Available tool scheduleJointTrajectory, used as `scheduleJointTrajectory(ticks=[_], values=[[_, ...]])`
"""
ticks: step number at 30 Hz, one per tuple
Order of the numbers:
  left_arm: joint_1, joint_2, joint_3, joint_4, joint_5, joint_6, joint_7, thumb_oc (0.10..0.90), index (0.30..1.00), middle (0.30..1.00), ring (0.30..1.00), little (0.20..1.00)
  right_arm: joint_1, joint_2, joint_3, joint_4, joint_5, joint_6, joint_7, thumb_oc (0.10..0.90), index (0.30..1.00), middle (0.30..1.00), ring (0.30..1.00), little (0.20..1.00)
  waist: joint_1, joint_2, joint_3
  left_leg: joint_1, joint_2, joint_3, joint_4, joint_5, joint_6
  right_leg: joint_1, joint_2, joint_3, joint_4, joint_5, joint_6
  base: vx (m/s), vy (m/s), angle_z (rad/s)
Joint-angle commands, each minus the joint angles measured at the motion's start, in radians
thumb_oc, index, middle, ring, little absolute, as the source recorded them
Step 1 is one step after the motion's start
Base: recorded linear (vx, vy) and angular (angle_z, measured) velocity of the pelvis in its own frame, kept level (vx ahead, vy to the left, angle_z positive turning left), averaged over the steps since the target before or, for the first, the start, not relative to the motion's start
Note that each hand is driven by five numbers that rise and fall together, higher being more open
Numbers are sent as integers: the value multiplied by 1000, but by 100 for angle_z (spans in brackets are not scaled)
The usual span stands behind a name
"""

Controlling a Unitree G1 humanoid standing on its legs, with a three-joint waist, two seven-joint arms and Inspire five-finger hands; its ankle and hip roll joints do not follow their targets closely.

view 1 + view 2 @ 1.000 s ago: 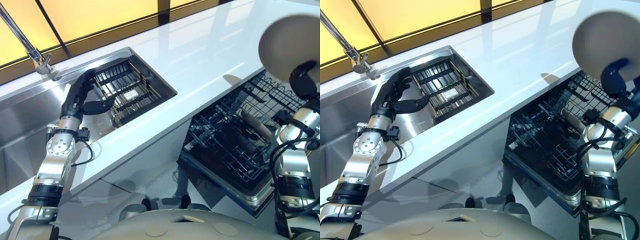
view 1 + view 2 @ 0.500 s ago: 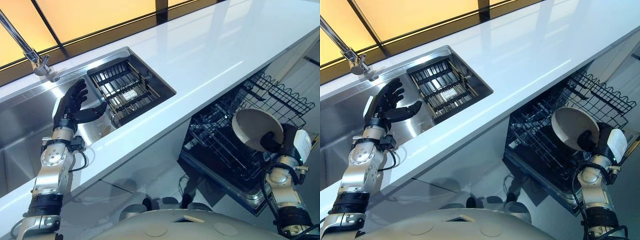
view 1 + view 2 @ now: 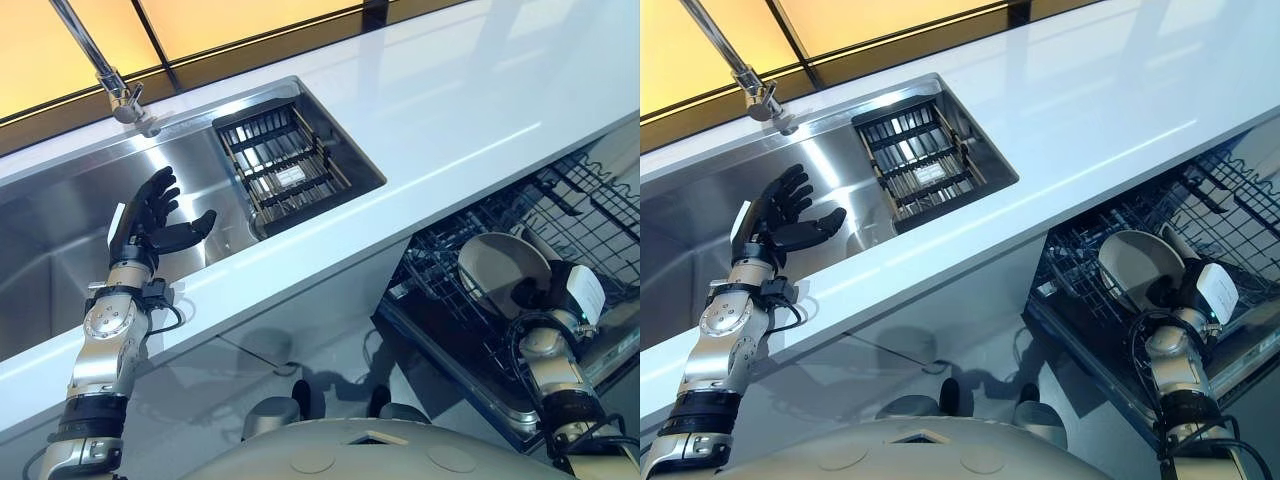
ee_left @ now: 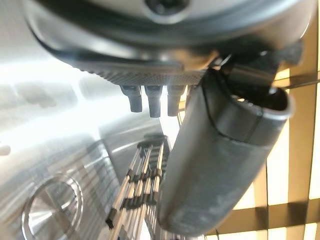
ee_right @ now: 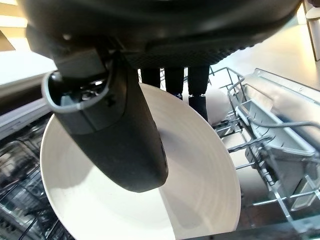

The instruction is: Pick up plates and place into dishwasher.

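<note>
A cream round plate [image 3: 497, 268] is pinched in my right hand [image 3: 556, 294], low over the pulled-out black wire dishwasher rack [image 3: 612, 214]. In the right wrist view my thumb [image 5: 116, 131] lies across the plate [image 5: 125, 210] face and the fingers [image 5: 174, 80] curl behind its rim. Another pale dish [image 5: 218, 107] stands in the rack just past it. My left hand [image 3: 148, 224] hovers open above the steel sink [image 3: 60, 230], holding nothing.
A black wire drying rack [image 3: 292, 168] sits in the sink's right end, with the faucet [image 3: 112, 80] behind it. The white counter [image 3: 450, 90] runs across above the dishwasher. The sink drain [image 4: 50, 210] lies below my left hand.
The view has shifted. My right hand brought the plate down from high up into the dishwasher rack. My left hand pulled back from the sink's drying rack.
</note>
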Motion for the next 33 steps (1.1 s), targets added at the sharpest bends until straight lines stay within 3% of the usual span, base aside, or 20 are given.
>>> scheduleJointTrajectory(ticks=[1,2,9,16,24,28,33], values=[[-68,57,15,-100,-49,-90,18,800,900,900,900,900,-108,-75,92,-12,2,-1,-15,624,749,749,749,724,32,3,-33,-20,-24,2,6,-32,-10,27,34,-3,58,-88,-1,8,21,11],[-66,55,15,-103,-50,-88,13,800,900,900,900,900,-112,-68,100,-17,0,1,-18,800,900,900,900,900,34,5,-33,-20,-24,-2,6,-30,-11,28,34,-4,58,-89,-2,8,22,15],[-44,42,19,-112,-40,-93,6,800,900,900,900,900,-90,-27,95,-169,5,-26,-36,800,900,900,900,900,28,7,-39,-17,-23,-5,6,-27,-10,33,33,-5,60,-91,-1,5,14,8],[-19,22,45,-120,-30,-98,-3,800,900,900,900,900,-24,3,-31,-495,-31,-142,-113,800,900,900,900,900,-12,0,-46,-1,-20,24,6,-41,1,27,38,22,67,-94,7,0,0,0],[-21,28,64,-116,-38,-87,-12,800,900,900,900,900,21,-8,-142,-612,9,-209,-121,800,900,900,900,900,-51,-14,-61,10,-16,68,6,-48,7,18,43,49,64,-82,16,-23,-5,-15],[-15,27,72,-123,-37,-83,-19,800,900,900,900,900,48,12,-185,-631,113,-225,-113,800,900,900,900,900,-65,-23,-65,16,-13,85,6,-54,9,19,47,64,59,-78,19,-12,-31,-19],[-24,35,78,-108,-32,-99,-28,800,900,900,900,900,74,87,-228,-606,353,-304,-116,800,900,900,900,900,-89,-29,-65,23,-11,114,6,-63,12,15,49,84,55,-71,24,-14,-25,-21]])
